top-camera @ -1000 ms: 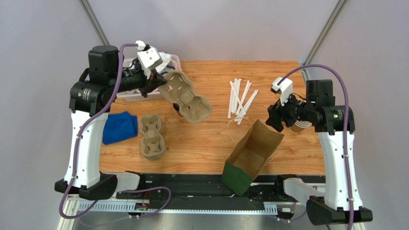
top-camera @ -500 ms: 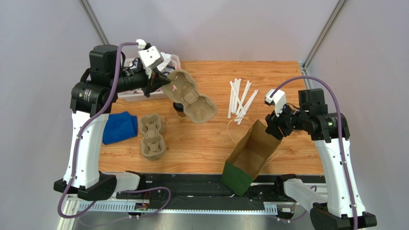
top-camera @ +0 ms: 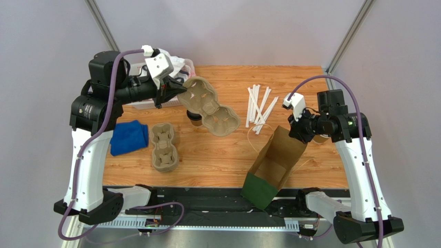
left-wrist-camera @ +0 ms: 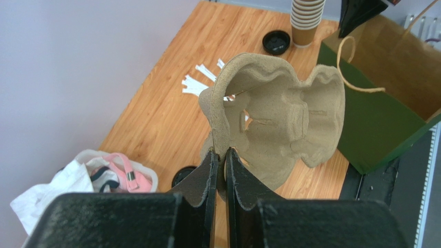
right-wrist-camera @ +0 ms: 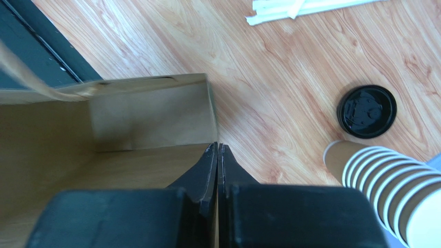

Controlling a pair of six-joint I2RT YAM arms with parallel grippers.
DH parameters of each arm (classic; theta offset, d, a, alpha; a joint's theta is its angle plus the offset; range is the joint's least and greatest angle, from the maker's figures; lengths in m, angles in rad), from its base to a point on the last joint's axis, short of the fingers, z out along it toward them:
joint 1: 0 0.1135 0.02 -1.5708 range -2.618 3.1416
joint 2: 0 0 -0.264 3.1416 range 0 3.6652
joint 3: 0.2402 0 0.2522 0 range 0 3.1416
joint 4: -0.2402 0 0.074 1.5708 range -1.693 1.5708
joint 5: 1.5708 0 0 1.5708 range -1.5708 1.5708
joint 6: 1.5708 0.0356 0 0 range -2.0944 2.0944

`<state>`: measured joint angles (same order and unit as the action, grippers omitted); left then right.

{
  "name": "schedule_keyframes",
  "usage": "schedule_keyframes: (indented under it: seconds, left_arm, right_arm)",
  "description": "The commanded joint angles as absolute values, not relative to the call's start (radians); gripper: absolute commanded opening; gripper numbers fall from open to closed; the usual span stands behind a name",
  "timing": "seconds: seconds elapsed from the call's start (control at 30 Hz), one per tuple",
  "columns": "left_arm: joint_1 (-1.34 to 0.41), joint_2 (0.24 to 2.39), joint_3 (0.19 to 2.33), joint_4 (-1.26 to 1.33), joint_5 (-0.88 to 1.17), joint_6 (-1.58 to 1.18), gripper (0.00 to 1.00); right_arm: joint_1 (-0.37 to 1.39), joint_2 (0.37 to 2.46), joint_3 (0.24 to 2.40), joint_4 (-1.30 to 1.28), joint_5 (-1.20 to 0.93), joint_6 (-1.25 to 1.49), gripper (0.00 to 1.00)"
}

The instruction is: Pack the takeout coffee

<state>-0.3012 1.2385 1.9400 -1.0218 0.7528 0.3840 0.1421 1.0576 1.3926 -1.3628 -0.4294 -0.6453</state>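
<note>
At far left, above the table [top-camera: 222,150], holds a pulp carrier [top-camera: 212,108] by its rim in the left gripper [left-wrist-camera: 220,157], jaws nearly closed on the thin edge, carrier lifted and tilted. Just beneath the carrier's left end, finds the takeout coffee [top-camera: 194,119], apparently upright on the wood, half hidden from above and visible to the left wrist camera only as a sliver of black lid [left-wrist-camera: 182,174]. Nearer and further left, passes a blue cloth [top-camera: 128,137] and a second carrier [top-camera: 164,147] lying flat.

As for handling the cup: probably light, thin-walled and easily dented under a hard squeeze; likely smooth and somewhat slippery at the plastic lid, and prone to losing that lid if lifted by it. Best taken from the side, around the paper body below the lid, with a gentle close, and carried upright in case of liquid; cannot tell whether filled. Needs the carrier moved aside first, or an approach from the near side.

Past the white straws [top-camera: 260,106], at right, pinches the far rim of the paper bag [top-camera: 282,147] with the right gripper [right-wrist-camera: 217,147], fingers fully together on the paper wall, seemingly steadying the mouth. Right of the bag, notes a stack of empty cups [right-wrist-camera: 383,178] and a loose lid [right-wrist-camera: 366,111].
</note>
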Motion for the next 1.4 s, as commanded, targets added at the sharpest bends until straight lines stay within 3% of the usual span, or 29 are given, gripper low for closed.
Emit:
schedule_keyframes:
  seconds: [0.0,0.2,0.37,0.73,1.0,1.37]
  left_arm:
    - [-0.324,1.232,2.045,-0.951,0.79,0.336,0.0]
    - [-0.414,1.336,2.269,-0.95,0.756,0.37,0.0]
    - [-0.567,1.387,2.35,-0.965,0.666,0.457,0.0]
    - [-1.072,1.428,2.272,-0.999,0.339,0.791,0.0]
    - [-1.161,1.442,2.278,-0.971,0.276,0.836,0.0]
    - [-1.338,1.419,2.112,-0.966,0.038,0.976,0.0]
  right_arm:
    - [0.159,1.081,1.465,-1.546,-0.514,-0.6,0.0]
    - [0.31,1.092,1.489,-1.468,-0.506,-0.503,0.0]
    - [0.313,1.121,1.522,-1.462,-0.529,-0.499,0.0]
    - [0.333,1.19,1.617,-1.459,-0.537,-0.469,0.0]
    - [0.38,1.19,1.655,-1.425,-0.454,-0.442,0.0]
    - [0.437,1.215,1.709,-1.434,-0.393,-0.382,0.0]
